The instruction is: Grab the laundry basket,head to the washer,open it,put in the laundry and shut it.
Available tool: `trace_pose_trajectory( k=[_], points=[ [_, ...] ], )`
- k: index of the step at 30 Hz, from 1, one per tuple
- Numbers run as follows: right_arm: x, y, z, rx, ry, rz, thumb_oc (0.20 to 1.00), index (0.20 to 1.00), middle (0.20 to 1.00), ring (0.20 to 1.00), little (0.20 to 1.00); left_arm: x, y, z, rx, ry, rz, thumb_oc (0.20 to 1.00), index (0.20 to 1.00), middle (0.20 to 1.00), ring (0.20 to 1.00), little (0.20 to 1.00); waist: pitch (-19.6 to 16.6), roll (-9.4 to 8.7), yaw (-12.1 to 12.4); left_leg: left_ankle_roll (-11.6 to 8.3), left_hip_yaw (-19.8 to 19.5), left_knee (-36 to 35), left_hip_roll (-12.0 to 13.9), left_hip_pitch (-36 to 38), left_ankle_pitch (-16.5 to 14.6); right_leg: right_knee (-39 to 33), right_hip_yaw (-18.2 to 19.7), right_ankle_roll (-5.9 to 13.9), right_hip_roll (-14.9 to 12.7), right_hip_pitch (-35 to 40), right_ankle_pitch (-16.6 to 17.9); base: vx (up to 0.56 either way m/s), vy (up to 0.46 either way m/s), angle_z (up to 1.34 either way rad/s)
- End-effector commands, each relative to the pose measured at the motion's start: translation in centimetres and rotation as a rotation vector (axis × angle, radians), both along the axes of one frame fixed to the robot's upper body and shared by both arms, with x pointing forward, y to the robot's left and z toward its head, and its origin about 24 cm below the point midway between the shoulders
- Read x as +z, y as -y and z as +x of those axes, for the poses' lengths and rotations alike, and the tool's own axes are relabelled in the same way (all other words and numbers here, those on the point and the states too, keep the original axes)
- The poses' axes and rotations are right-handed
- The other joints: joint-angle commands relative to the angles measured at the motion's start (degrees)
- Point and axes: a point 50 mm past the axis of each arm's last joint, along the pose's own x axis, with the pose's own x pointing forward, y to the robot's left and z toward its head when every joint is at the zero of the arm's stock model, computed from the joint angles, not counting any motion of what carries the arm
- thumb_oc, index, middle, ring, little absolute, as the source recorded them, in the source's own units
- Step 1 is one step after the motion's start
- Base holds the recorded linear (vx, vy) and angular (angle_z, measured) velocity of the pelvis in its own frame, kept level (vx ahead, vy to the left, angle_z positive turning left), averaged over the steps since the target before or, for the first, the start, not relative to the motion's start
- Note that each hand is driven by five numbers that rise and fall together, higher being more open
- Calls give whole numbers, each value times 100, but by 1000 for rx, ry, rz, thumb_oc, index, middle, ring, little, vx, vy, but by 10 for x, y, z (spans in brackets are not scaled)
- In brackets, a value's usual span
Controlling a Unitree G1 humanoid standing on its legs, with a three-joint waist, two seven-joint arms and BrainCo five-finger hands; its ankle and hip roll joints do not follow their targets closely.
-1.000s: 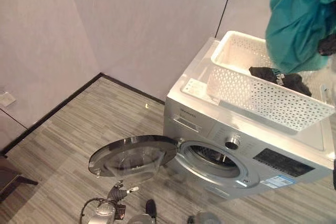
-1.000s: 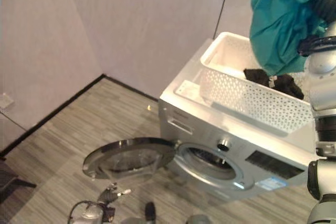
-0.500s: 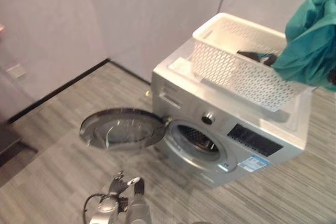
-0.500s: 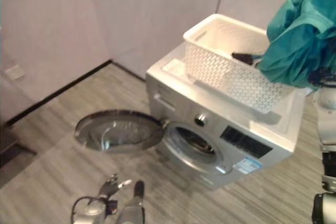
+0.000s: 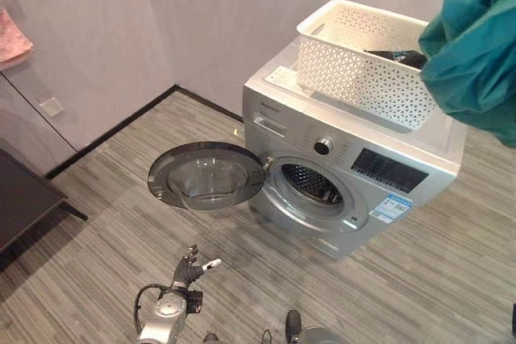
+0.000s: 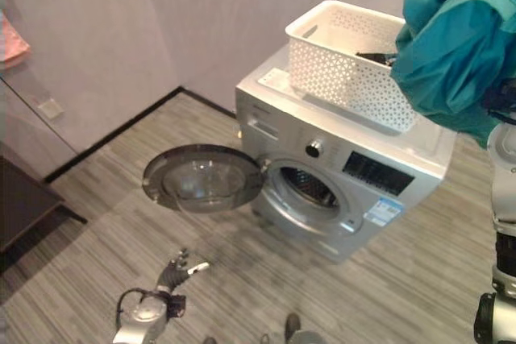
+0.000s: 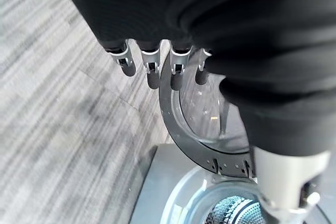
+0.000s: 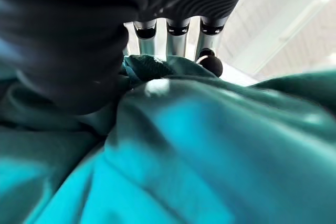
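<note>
My right hand [image 8: 173, 30] pinches the teal garment [image 5: 476, 62] above the washer [image 5: 355, 159]; door [image 5: 205, 176] open. Left hand [image 7: 157, 64] relaxed over floor [image 5: 97, 247].

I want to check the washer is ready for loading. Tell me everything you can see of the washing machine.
The silver front-loading washing machine stands on the striped grey floor near the wall corner. Its round glass door is swung fully open to the side, baring the perforated metal drum. The front carries a knob, a dark panel and a blue sticker. A white perforated plastic laundry basket rests on top.

A laundry corner: washer [image 5: 347, 167] on striped floor [image 5: 105, 223].
</note>
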Motion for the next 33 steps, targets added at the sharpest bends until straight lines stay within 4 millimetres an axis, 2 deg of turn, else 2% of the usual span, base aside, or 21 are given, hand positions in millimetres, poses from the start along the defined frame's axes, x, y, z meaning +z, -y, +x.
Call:
trace_pose_trajectory(
  k=[1, 2, 4, 6, 7, 11, 12, 13, 15, 20, 22, 23, 25, 27, 29, 30, 33],
  points=[
    [-16, -2, -17, 23, -17, -18, 200, 200, 200, 200, 200, 17, -20, 6, -44, 90, 96, 1000, 1000, 1000, 1000, 1000, -622, -97, -73, 278, -80, 133, -73, -409, -11, 143, -68, 323, -471, 347, -630, -2, 52, -26],
    [-17, -2, -18, 21, -21, -15, 200, 200, 200, 200, 200, 17, -20, 5, -47, 87, 99, 1000, 1000, 1000, 1000, 1000, -640, -105, -47, 276, -65, 106, -65, -356, -56, 135, -52, 334, -465, 381, -673, -25, 74, -25],
    [-35, -5, -21, 64, -94, -11, 200, 200, 200, 200, 200, 34, -23, 14, -78, 177, 142, 1000, 1000, 1000, 1000, 1000, -614, -81, -113, 309, -2, 64, -102, -338, -38, 99, 17, 375, -496, 310, -561, -52, 43, -27],
    [-61, -11, -27, 149, -207, 31, 200, 200, 200, 200, 200, 57, -27, 24, -120, 282, 195, 1000, 1000, 1000, 1000, 1000, -618, -80, -181, 319, 69, -22, -109, -291, -15, 57, 76, 405, -515, 289, -532, -26, 24, -18],
    [-62, -11, -27, 149, -209, 33, 200, 200, 200, 200, 200, 57, -27, 23, -121, 279, 197, 1000, 1000, 1000, 1000, 1000, -636, -83, -178, 317, 66, -40, -104, -261, -52, 51, 77, 414, -511, 313, -570, 13, 7, -19],
    [-98, -27, -27, 328, -393, 101, 200, 200, 200, 200, 200, 90, -27, 39, -200, 430, 256, 1000, 1000, 1000, 1000, 1000, -615, -89, -282, 307, 126, -179, -100, -186, -5, -9, 106, 461, -523, 305, -534, -29, 0, -8],
    [-112, -37, -26, 429, -476, 140, 200, 200, 200, 200, 200, 103, -26, 45, -237, 479, 267, 1000, 1000, 1000, 1000, 1000, -618, -92, -323, 293, 155, -226, -91, -165, 16, -45, 102, 471, -524, 315, -519, -38, -6, 0],
    [-112, -37, -27, 431, -478, 142, 200, 200, 200, 200, 200, 103, -27, 44, -237, 478, 268, 1000, 1000, 1000, 1000, 1000, -622, -98, -326, 293, 153, -227, -90, -165, 16, -48, 100, 470, -523, 318, -518, -31, -11, -2],
    [-125, -51, -22, 559, -555, 187, 200, 200, 200, 200, 200, 110, -25, 51, -249, 502, 246, 1000, 1000, 1000, 1000, 1000, -627, -112, -353, 279, 165, -242, -83, -148, 30, -74, 106, 474, -520, 332, -503, 0, 0, 0],
    [-135, -78, -12, 769, -623, 249, 200, 200, 200, 200, 200, 120, -9, 73, -323, 533, 232, 1000, 1000, 1000, 1000, 1000, -622, -120, -378, 239, 168, -254, -64, -123, 65, -136, 112, 484, -511, 395, -490, -3, -12, 3],
    [-136, -85, -3, 804, -629, 277, 200, 200, 200, 200, 200, 120, 0, 81, -339, 534, 213, 1000, 1000, 1000, 1000, 1000, -585, -116, -377, 229, 153, -254, -61, -141, 79, -136, 118, 479, -502, 378, -486, -16, -13, -1],
    [-139, -95, 1, 848, -643, 293, 200, 200, 200, 200, 200, 121, 9, 86, -352, 538, 194, 1000, 1000, 1000, 1000, 1000, -538, -113, -362, 224, 151, -254, -62, -162, 96, -145, 119, 472, -499, 366, -484, 0, 0, 0],
    [-142, -98, 4, 860, -652, 307, 200, 200, 200, 200, 200, 121, 14, 88, -354, 542, 176, 1000, 1000, 1000, 1000, 1000, -490, -108, -362, 223, 141, -254, -64, -178, 115, -148, 115, 466, -498, 360, -481, -40, -18, 1],
    [-147, -105, 9, 878, -670, 340, 200, 200, 200, 200, 200, 123, 31, 96, -367, 551, 120, 1000, 1000, 1000, 1000, 1000, -362, -94, -349, 208, 99, -254, -62, -269, 173, -158, 101, 455, -483, 309, -474, -59, -28, 2],
    [-147, -105, 9, 878, -669, 340, 200, 200, 200, 200, 200, 123, 31, 96, -367, 552, 120, 1000, 1000, 1000, 1000, 1000, -359, -92, -353, 208, 94, -254, -62, -274, 175, -156, 98, 455, -483, 305, -474, -34, -10, 1],
    [-148, -111, 13, 888, -665, 351, 200, 200, 200, 200, 200, 128, 43, 104, -382, 570, 99, 1000, 1000, 1000, 1000, 1000, -243, -80, -360, 198, 51, -254, -68, -389, 224, -146, 105, 443, -475, 208, -468, -93, -27, 1],
    [-146, -122, 19, 919, -652, 365, 200, 200, 200, 200, 200, 139, 62, 117, -416, 610, 91, 1000, 1000, 1000, 1000, 1000, -59, -66, -374, 189, 18, -254, -72, -567, 307, -112, 87, 428, -481, 41, -448, -135, -25, 4]
  ],
)
